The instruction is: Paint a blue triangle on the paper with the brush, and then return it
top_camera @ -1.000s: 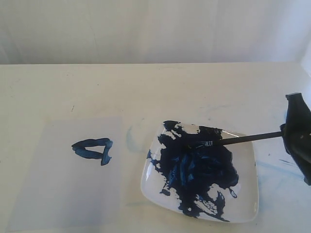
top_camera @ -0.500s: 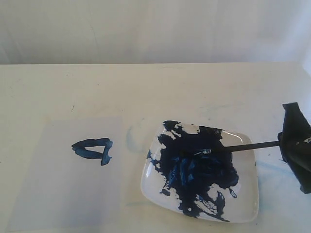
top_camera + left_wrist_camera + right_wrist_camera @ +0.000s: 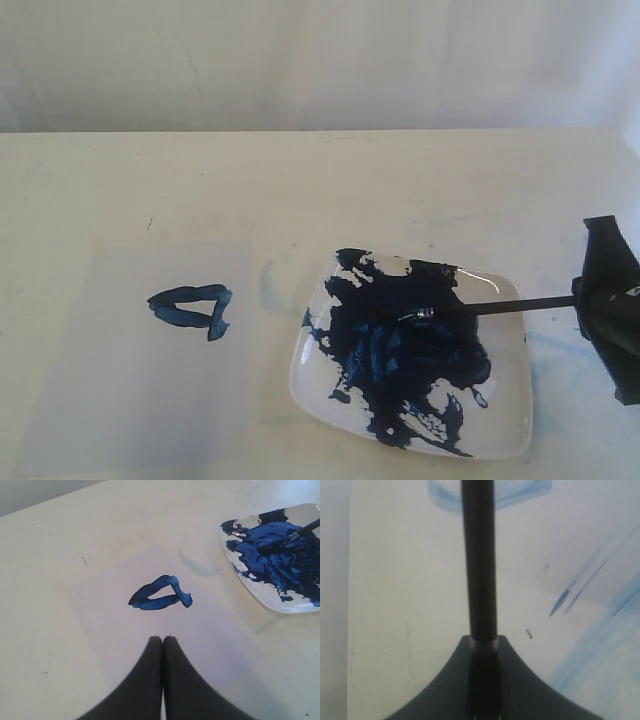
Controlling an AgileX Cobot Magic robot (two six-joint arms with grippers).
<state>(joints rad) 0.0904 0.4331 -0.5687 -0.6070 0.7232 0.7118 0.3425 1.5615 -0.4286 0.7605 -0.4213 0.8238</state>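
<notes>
1. Pale desk [image 3: 300, 190]. A paper [image 3: 130, 390] lies flat on its left side, toward the near edge.
2. The blue triangle [image 3: 192, 308] sits in the far-right part of the paper. It is a thick dark outline, lopsided, with the centre left bare.
3. A white square plate [image 3: 510, 425] stands to the right of the paper, not touching it. Dark-blue paint [image 3: 400, 365] with white gaps covers most of it.
4. The brush [image 3: 500, 304] lies across the far-right part of the plate. Its bristle end is down in the paint near the middle, and the silver collar is just clear of it. The black handle runs out to the right over the rim.
5. The right pincer [image 3: 600, 305] is beyond the plate's right edge. It pinches the handle end of the brush, and its wrist view shows the shaft clamped between the two fingers [image 3: 455, 680].
6. The left pincer [image 3: 162, 641] has its fingers pressed together with nothing between them. It hangs over the paper, apart from the triangle, and is out of the exterior view.
7. A faint light-blue smear [image 3: 270, 285] marks the desk between paper and plate. More pale streaks [image 3: 580, 595] show under the right pincer.
</notes>
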